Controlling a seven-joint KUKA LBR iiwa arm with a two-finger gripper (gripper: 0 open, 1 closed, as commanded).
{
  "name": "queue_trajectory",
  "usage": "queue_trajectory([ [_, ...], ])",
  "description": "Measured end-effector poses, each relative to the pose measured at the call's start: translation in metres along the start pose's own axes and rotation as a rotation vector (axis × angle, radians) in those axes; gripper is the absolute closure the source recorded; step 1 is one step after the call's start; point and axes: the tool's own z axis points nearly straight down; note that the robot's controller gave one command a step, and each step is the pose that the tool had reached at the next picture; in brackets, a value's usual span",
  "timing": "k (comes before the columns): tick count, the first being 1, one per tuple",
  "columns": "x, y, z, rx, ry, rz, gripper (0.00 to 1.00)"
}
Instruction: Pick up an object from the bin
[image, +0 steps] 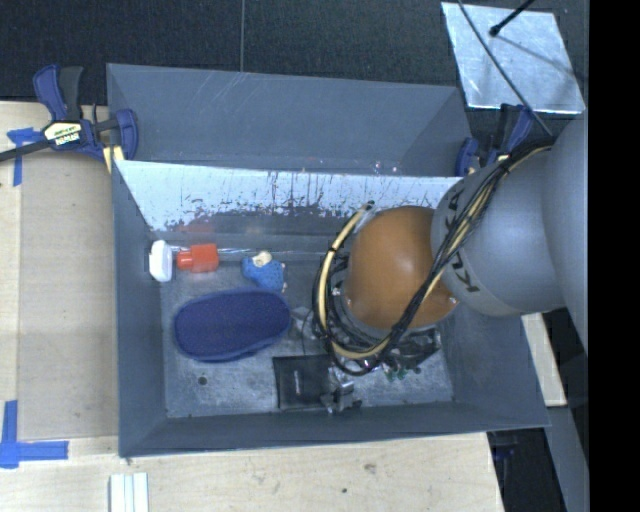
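Camera view from above: the gripper (340, 395), its opening impossible to tell, sits low at the edge of a flat black square object (298, 381) by the front wall of the bin (140, 300), and probably needs a square, centred grasp.

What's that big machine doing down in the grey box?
A robot arm reaches into the bin from the right to pick something out. Its gripper is low at the front, over a flat black square; whether it grips it I cannot tell. A blue oval pouch, an orange-and-white tube and a small blue piece lie to the left.
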Motion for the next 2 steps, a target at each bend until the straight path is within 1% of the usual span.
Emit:
queue_trajectory([
  [1, -0.001, 0.000, -0.001, 0.001, -0.003, 0.002, 1.00],
  [2, 0.015, -0.001, -0.146, 0.003, -0.011, 0.008, 1.00],
])
